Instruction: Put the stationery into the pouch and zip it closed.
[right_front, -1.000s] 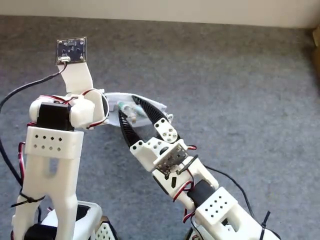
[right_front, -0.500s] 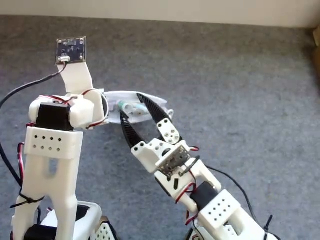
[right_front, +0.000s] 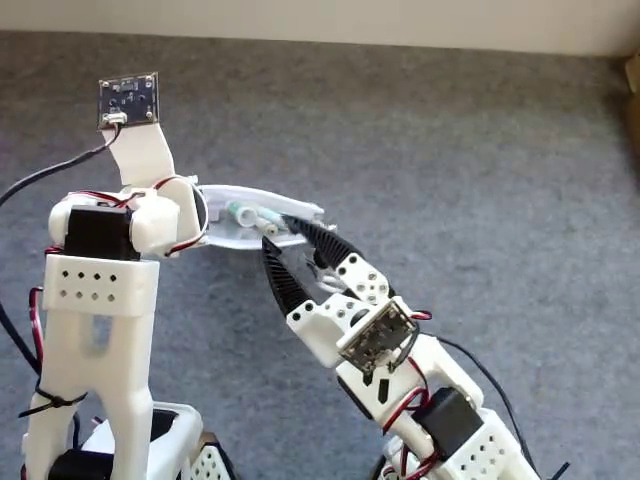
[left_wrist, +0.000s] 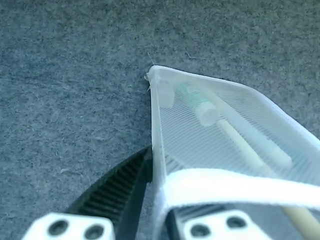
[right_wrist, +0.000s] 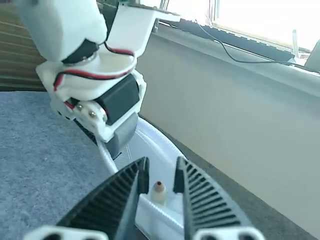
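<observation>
A translucent white pouch (right_front: 305, 209) hangs just above the grey carpet, with several pens (right_front: 250, 214) inside. In the left wrist view a green-capped pen (left_wrist: 192, 96) and a cream one (left_wrist: 240, 146) show through the pouch (left_wrist: 190, 145) wall. My left gripper (left_wrist: 157, 167) is shut on the pouch's white rim at one end. My right gripper (right_front: 281, 234) is at the pouch's near edge with its black fingers slightly apart. The cream end of a pen in the pouch (right_wrist: 152, 145) sits between them, and neither finger touches it.
Grey carpet (right_front: 480, 150) lies all around, bare to the right and behind the pouch. The left arm's white body (right_front: 100, 290) stands close beside the right gripper. A pale wall (right_wrist: 240, 130) runs behind the carpet.
My right gripper has pulled back towards its base and to the right, and its fingers have narrowed. The left arm shifted slightly left, and the pouch moved with it.
</observation>
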